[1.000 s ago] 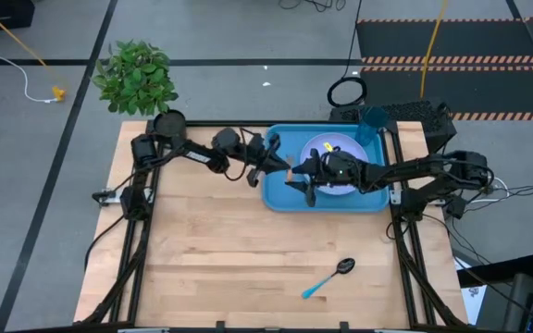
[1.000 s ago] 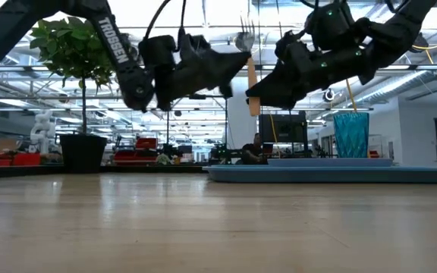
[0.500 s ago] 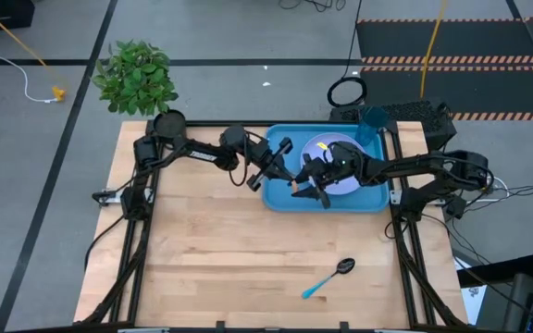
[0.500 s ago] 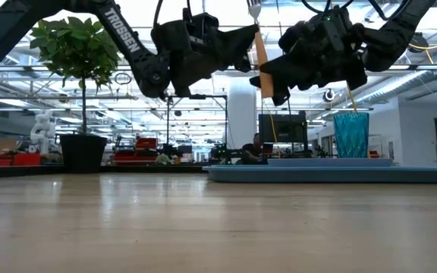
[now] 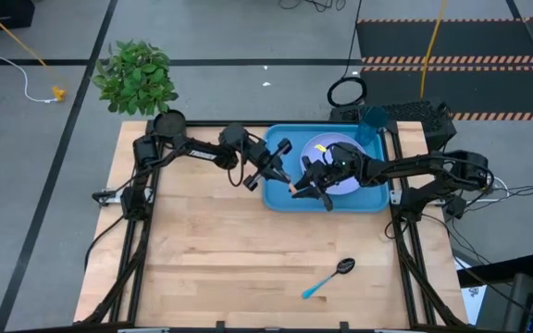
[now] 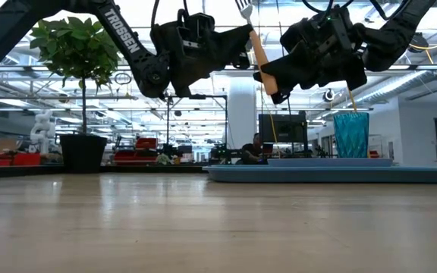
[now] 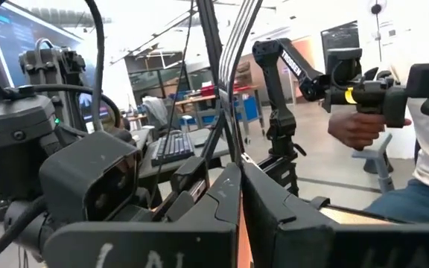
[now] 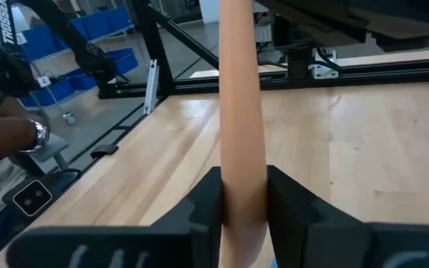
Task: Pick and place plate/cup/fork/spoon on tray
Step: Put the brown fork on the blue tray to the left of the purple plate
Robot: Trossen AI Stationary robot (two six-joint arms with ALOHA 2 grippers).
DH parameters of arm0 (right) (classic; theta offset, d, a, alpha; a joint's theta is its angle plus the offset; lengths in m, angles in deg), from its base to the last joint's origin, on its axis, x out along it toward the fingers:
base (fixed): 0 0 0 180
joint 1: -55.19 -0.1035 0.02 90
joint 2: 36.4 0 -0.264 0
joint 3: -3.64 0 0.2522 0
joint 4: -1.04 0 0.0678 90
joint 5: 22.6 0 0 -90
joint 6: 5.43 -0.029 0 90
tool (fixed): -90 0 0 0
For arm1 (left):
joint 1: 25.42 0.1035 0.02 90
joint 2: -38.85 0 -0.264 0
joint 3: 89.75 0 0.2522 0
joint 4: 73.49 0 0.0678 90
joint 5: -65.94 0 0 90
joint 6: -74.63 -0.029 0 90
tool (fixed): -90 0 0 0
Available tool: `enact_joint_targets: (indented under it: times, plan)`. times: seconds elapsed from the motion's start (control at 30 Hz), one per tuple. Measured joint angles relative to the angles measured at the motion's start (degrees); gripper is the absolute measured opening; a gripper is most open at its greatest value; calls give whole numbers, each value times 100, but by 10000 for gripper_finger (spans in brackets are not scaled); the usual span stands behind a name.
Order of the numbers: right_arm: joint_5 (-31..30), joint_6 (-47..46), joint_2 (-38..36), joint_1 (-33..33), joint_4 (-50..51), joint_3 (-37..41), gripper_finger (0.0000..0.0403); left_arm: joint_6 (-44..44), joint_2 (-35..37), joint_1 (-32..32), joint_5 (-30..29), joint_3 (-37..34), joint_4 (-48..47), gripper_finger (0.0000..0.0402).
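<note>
Above tray's (image 5: pixel 276 198) near-left rim, both claws (image 5: pixel 280 172) (image 5: pixel 303 188) pinching fork (image 6: pixel 258 56), high off table (image 5: pixel 229 250).

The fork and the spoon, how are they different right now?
The orange-handled metal fork is up in the air, with both the left gripper and the right gripper closed on it; the light-blue-handled spoon lies alone on the wooden table. The fork stands nearly upright, the spoon lies flat. Neither is on the tray yet.
</note>
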Motion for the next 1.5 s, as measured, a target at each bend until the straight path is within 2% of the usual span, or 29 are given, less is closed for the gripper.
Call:
enact_joint_targets:
  times: [0.13, 0.4, 0.57, 0.67, 0.83, 0.97, 1.17, 1.23, 1.4, 1.5]
  plan:
    - [-58, -69, 0, -2, 0, 0, 59, 247, 0, 81, -74, 0, -1, 24]
    - [-527, -332, -135, -8, 266, -4, 61, 1647, 36, 721, -42, 0, 31, 81]
    - [-1247, -409, -562, -31, 852, -4, 62, 2177, 42, 895, 216, 0, 35, 101]
    - [-1884, -475, -919, -148, 1287, -4, 62, 2264, 42, 918, 211, 0, 29, 103]
    - [-3312, -337, -1491, -455, 1902, -4, 63, 2239, 42, 774, -253, -1, 31, 103]
    - [-4328, -375, -1713, -728, 1927, 132, 63, 2046, 42, 559, -1161, -2, -247, 104]
    - [-5571, -668, -1749, -841, 1569, 544, 64, 1329, 41, 149, -3721, -2, -1609, 104]
    - [-5952, -705, -1749, -839, 1495, 650, 64, 1139, 35, -26, -4302, -8, -1814, 104]
    - [-6212, -630, -1749, -831, 1099, 955, 64, 715, 37, -544, -5487, -7, -1636, 104]
    - [-6215, -629, -1748, -824, 566, 1177, 64, 401, 39, -832, -6572, -5, -1553, 104]
